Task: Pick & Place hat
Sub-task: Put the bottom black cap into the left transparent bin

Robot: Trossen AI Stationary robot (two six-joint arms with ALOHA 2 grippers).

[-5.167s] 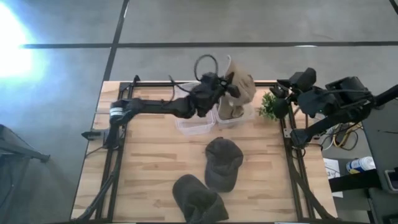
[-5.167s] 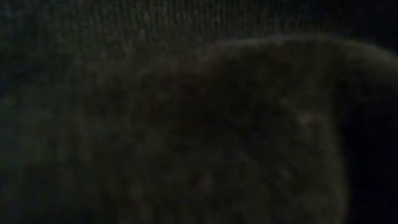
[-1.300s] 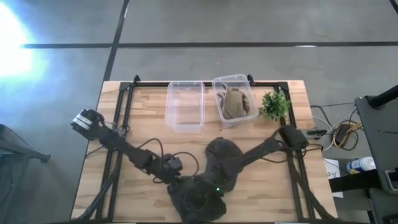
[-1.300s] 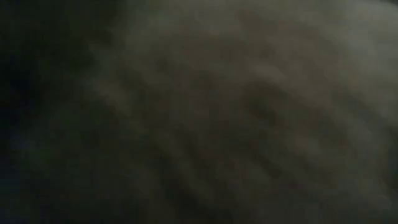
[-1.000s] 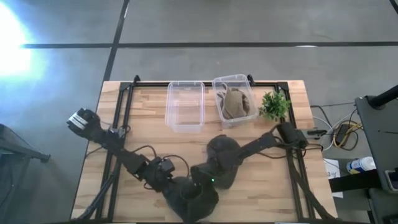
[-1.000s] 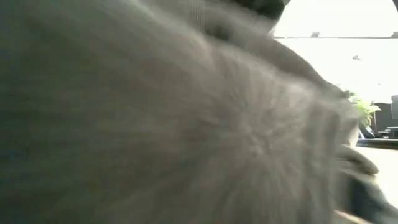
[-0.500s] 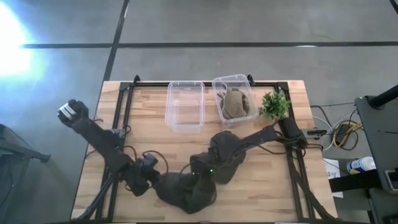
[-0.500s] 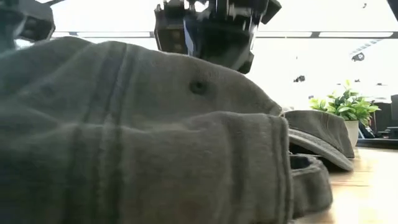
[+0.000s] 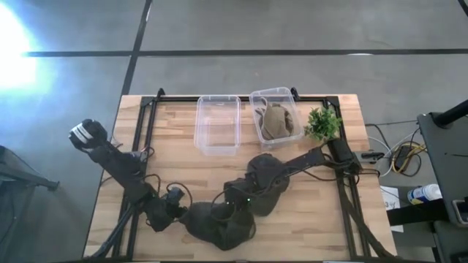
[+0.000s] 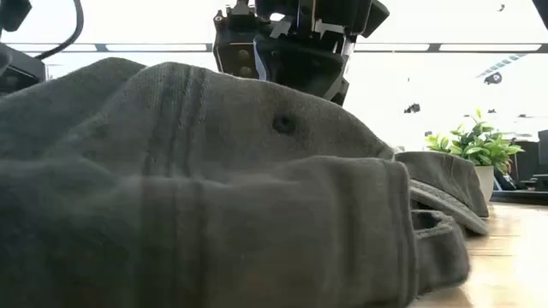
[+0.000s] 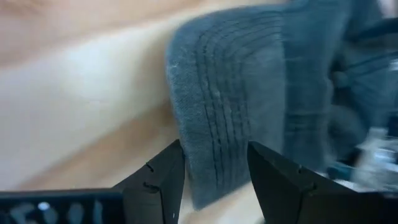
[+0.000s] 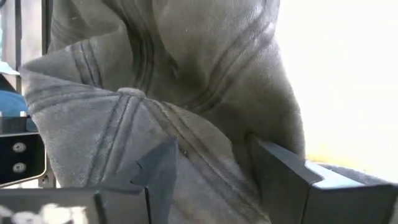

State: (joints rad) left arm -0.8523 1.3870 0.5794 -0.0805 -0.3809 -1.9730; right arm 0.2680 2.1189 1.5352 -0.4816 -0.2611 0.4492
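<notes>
– two grippers at one dark hat [image 9: 216, 223], near the table's [image 9: 175, 164] front edge. which step?
– the grasp, i judge. the left gripper [image 11: 214, 171] stands open, the brim edge lying between its fingers. the right gripper [image 12: 211, 168] is open too, astride the crown.
– anything lifted?
– not by the look of it; the hat rests on the wood, a second cap [image 9: 267, 179] just beyond the right gripper.
– next?
– probably closing on the fabric, then carrying it toward the empty bin [image 9: 217, 124], well ahead.
</notes>
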